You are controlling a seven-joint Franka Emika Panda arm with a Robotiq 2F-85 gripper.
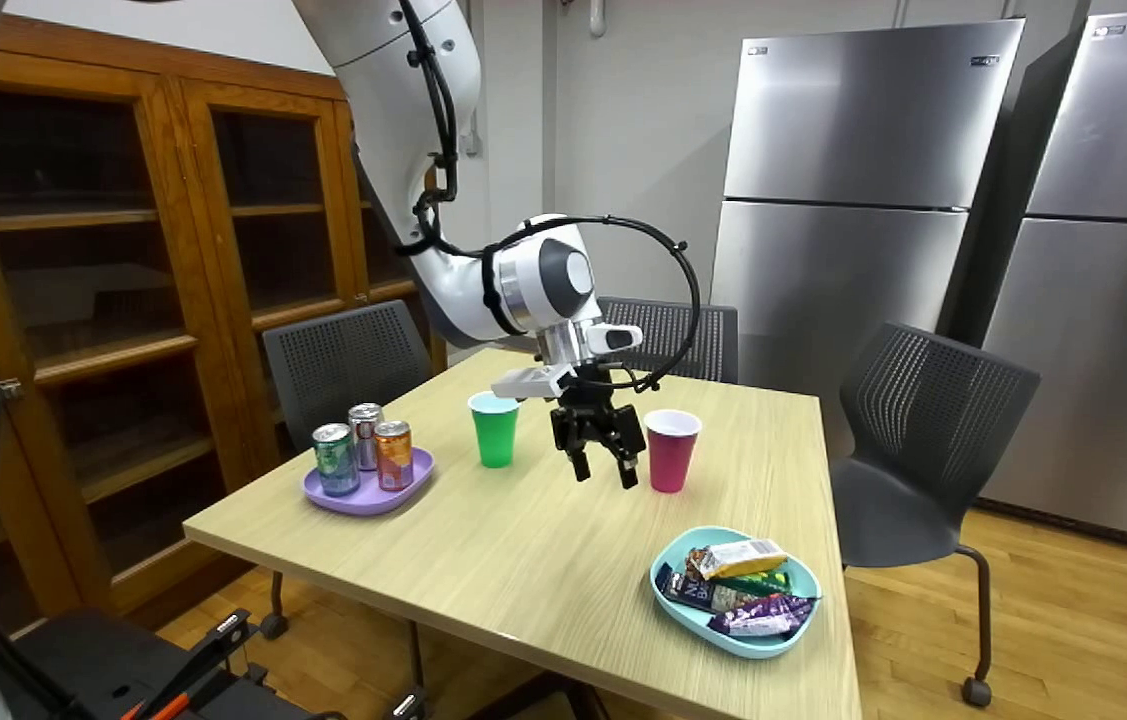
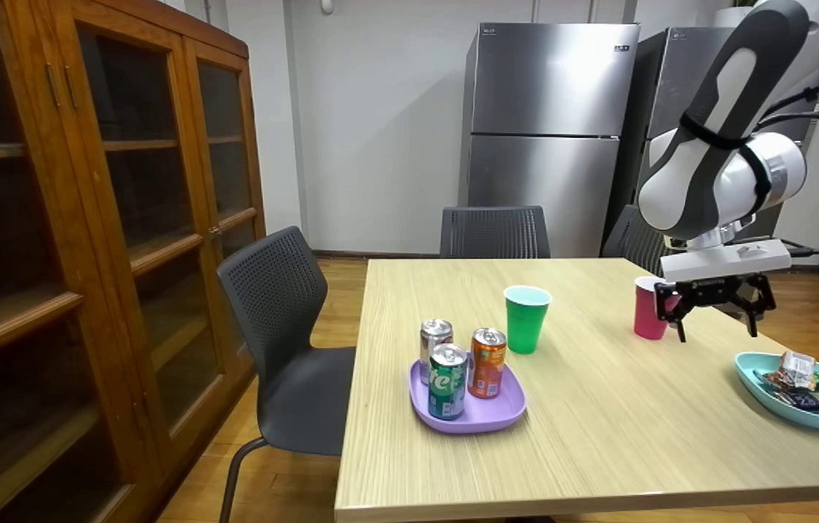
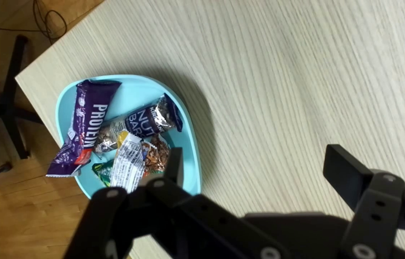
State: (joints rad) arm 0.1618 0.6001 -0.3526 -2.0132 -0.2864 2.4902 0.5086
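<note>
Wrist view has your gripper point(image 3: 259, 170) spread wide, nothing in it, above the table point(image 3: 277, 100) near the bowl point(image 3: 136, 90). Bars point(image 3: 143, 121) are sitting in that; the pink cup point(image 1: 671, 455) stands upright close to the gripper in both exterior views. Nothing's clamped yet, so grab, lift and set-down all look left tbh.

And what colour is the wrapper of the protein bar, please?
The protein bar's wrapper is mainly dark purple, best seen in the wrist view.
</note>
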